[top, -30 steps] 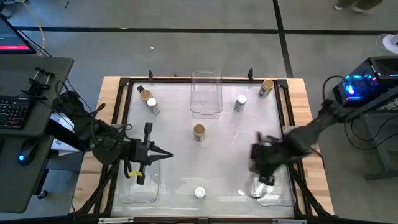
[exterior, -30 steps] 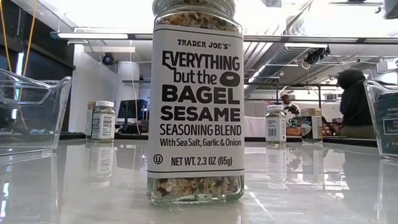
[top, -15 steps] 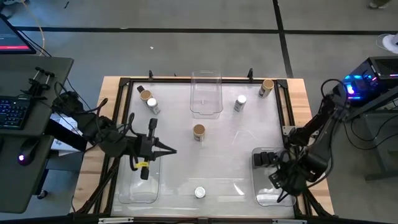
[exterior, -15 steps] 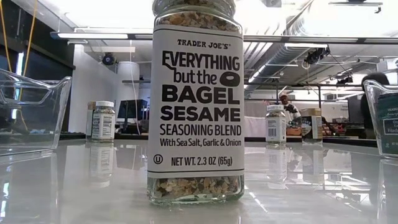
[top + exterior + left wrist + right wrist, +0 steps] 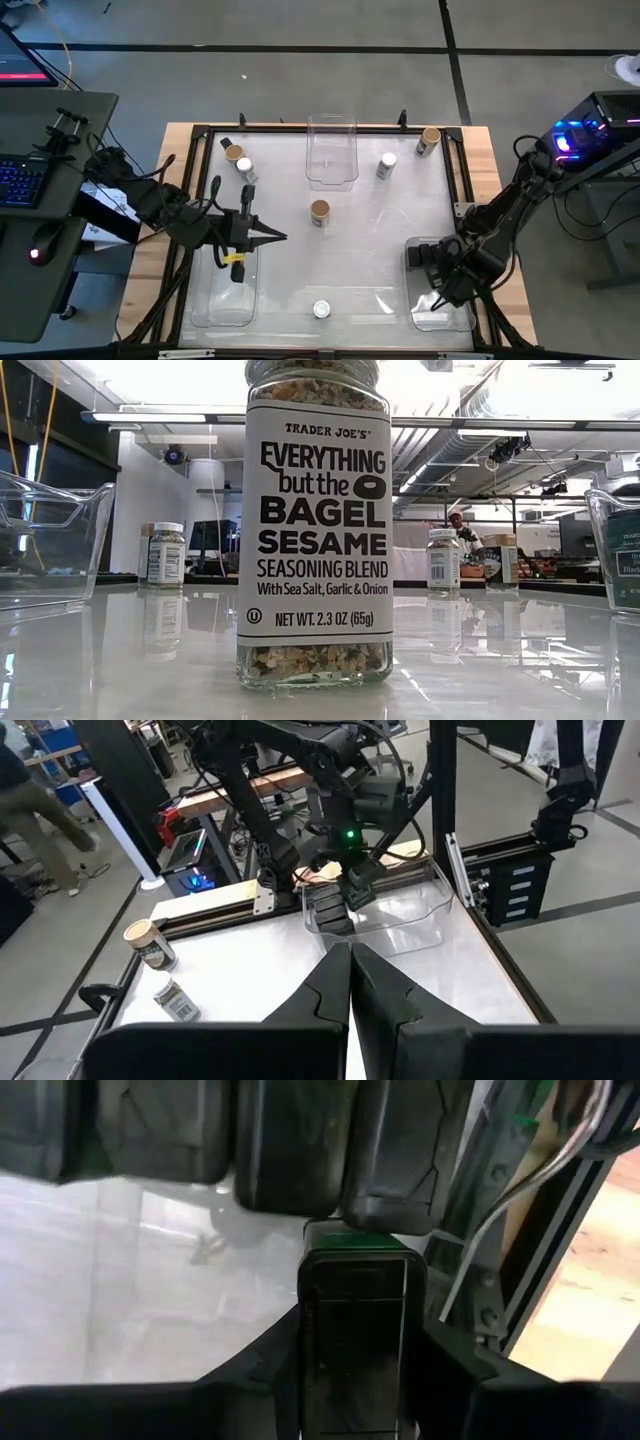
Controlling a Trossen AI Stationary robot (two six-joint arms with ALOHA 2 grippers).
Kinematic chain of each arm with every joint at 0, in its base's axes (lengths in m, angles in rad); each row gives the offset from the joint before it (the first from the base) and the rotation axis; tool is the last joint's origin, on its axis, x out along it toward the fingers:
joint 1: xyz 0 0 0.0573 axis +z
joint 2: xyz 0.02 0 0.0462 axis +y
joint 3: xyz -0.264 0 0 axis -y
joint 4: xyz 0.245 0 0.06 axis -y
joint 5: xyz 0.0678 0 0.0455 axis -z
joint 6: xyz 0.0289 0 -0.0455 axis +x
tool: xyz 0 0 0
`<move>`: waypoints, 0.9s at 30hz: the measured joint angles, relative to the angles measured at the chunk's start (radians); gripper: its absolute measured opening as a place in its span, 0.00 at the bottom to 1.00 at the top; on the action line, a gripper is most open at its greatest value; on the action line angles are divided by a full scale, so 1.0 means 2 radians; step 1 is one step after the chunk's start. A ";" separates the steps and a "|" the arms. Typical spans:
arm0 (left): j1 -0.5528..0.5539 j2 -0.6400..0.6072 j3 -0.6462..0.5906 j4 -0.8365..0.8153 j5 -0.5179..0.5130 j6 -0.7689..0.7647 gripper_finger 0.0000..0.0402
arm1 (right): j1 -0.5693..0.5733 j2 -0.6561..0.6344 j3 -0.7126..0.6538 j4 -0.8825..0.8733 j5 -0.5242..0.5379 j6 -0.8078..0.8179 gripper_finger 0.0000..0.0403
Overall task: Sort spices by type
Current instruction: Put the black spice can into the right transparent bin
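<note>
The right gripper (image 5: 443,283), at 4 o'clock on the table, clamps a small black rectangular spice box (image 5: 352,1315) over the clear plastic bin (image 5: 440,318) there, which holds 2 or more black boxes (image 5: 290,1145). The left gripper (image 5: 275,237), at 9 o'clock, is closed on nothing beside an empty clear bin (image 5: 222,305). A third clear bin (image 5: 332,152) at 12 o'clock is empty. Loose: 3 tan-lidded jars (image 5: 319,211), 3 white-lidded jars (image 5: 321,309), 1 small dark box (image 5: 226,144) at 11 o'clock.
</note>
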 joint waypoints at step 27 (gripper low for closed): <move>0.000 0.000 0.000 -0.018 0.000 -0.014 0.00 | -0.013 0.000 -0.019 0.005 -0.023 0.011 0.54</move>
